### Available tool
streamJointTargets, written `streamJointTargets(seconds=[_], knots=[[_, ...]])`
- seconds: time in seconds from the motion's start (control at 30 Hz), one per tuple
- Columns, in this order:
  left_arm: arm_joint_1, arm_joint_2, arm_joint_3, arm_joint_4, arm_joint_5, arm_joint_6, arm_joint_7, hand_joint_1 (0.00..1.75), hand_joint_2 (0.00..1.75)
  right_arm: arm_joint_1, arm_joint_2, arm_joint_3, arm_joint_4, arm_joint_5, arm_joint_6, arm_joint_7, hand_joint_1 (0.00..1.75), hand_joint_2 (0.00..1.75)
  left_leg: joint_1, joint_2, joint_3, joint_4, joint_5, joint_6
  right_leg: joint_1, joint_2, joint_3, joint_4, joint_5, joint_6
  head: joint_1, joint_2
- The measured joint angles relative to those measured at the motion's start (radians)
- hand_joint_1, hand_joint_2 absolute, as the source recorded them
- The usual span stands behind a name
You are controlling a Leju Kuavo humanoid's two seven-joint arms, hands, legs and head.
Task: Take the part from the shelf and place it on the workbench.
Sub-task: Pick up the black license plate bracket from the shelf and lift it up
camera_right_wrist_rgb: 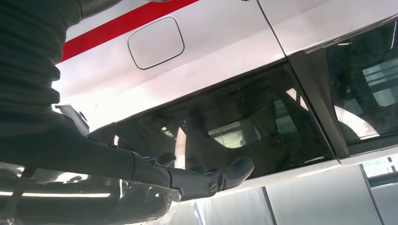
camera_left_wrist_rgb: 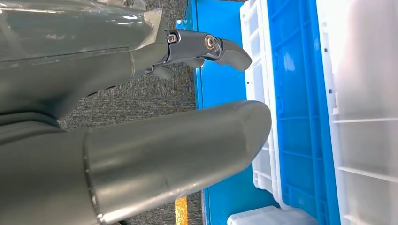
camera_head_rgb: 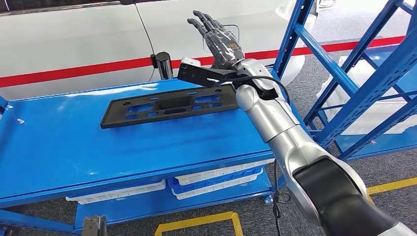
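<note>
- The part (camera_head_rgb: 169, 106), a long flat black plastic panel with cut-out slots, lies flat on the blue workbench (camera_head_rgb: 74, 147), slightly angled, seemingly free of any hand.

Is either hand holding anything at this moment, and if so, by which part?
Nothing is held. The right hand is raised with fingers spread; the black part lies on the workbench.

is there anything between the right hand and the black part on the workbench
Nothing solid. In the head view the right hand is raised, open, above the far right end of the black part, which lies flat on the blue workbench. Just air separates them.
</note>
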Motion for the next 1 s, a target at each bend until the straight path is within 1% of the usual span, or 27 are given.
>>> streamJointTargets(seconds=[0.13,0.23,0.33,0.43,0.53,0.6,0.8,1.0], knots=[[0.0,-0.001,0.0,0.0,0.0,0.001,0.0,0.0,0.0,0.01,0.001,0.005,0.0,0.007,0.002,-0.02,0.0,1.75,0.0,0.0,0.0,0.0,0.0,0.0,0.0,0.0,0.0,0.0,0.0,0.0,0.0,0.0],[0.0,-0.004,-0.001,0.0,-0.002,0.002,0.0,0.0,0.0,0.046,0.002,0.023,-0.004,0.021,0.004,-0.04,0.0,1.75,0.0,0.0,0.001,0.0,0.0,0.0,0.0,0.0,0.001,0.0,0.0,0.0,0.0,0.0],[0.0,-0.01,-0.008,0.0,-0.012,0.004,0.004,0.0,0.0,0.127,0.0,0.057,-0.029,0.054,0.0,-0.038,0.0,1.75,0.0,0.0,0.001,0.0,0.0,0.0,0.0,0.0,0.001,0.0,0.0,0.0,0.0,0.0],[0.0,-0.017,-0.025,0.0,-0.03,0.003,0.014,0.0,0.0,0.229,-0.006,0.089,-0.064,0.093,-0.003,-0.007,0.0,1.75,0.0,0.0,0.001,0.0,0.0,0.0,0.0,0.0,0.001,0.0,0.0,0.0,0.0,0.0],[0.0,-0.023,-0.042,0.001,-0.043,0.0,0.026,0.0,0.0,0.318,-0.02,0.104,-0.104,0.125,-0.006,0.018,0.0,1.75,0.0,0.0,0.001,0.0,-0.001,0.0,0.0,0.0,0.001,0.0,0.0,0.0,0.0,0.0],[0.0,-0.026,-0.051,0.002,-0.047,-0.001,0.029,0.0,0.0,0.358,-0.03,0.105,-0.135,0.14,-0.01,0.03,0.0,1.75,-0.001,0.0,0.001,0.0,-0.001,0.0,0.0,0.0,0.001,0.0,0.0,0.0,0.0,0.0],[0.0,-0.03,-0.071,0.004,-0.055,-0.004,0.032,0.0,0.0,0.413,-0.062,0.097,-0.232,0.154,0.002,0.052,0.0,1.75,-0.002,0.0,0.001,0.0,-0.001,0.001,-0.001,0.0,0.001,0.0,0.0,0.0,0.0,0.0],[0.0,-0.034,-0.075,0.005,-0.056,-0.004,0.032,0.0,0.0,0.436,-0.08,0.095,-0.273,0.158,0.007,0.055,0.0,1.75,-0.001,0.0,0.001,0.0,-0.001,0.001,-0.001,0.0,0.001,0.0,0.0,0.0,0.0,0.0]])
